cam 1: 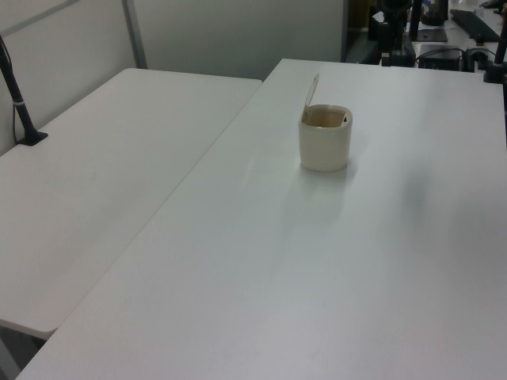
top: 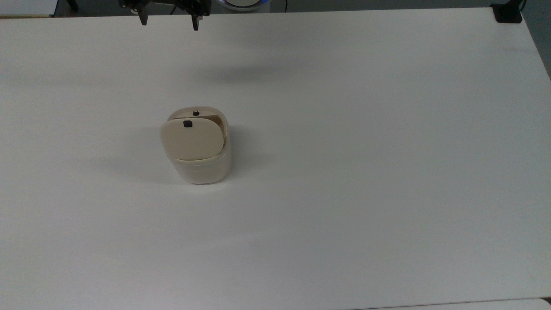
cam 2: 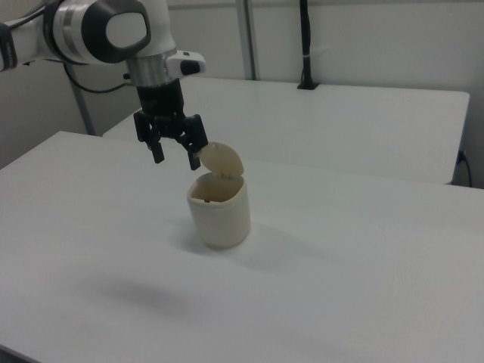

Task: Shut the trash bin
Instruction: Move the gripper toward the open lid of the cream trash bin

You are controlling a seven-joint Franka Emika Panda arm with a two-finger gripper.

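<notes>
From the top view I lose the pincer (top: 168, 22) above its fingertips at the upper edge; the raised lid (top: 192, 140) hides the trash bin's (top: 202, 170) inside.

The arm (cam 2: 113, 26) was white, with rounded links and a large grey round cap on the joint near its end. A black band ran around the link at the right view's left edge, and a dark cable hung behind it. Below the joint there was a short silver-grey wrist ring and a small white flange with a dark mark. The gripper (cam 2: 176, 157) was black, with a blocky body and two thin black fingers (cam 2: 157, 151). In the top view the gripper (top: 168, 22) looked all black too.
</notes>
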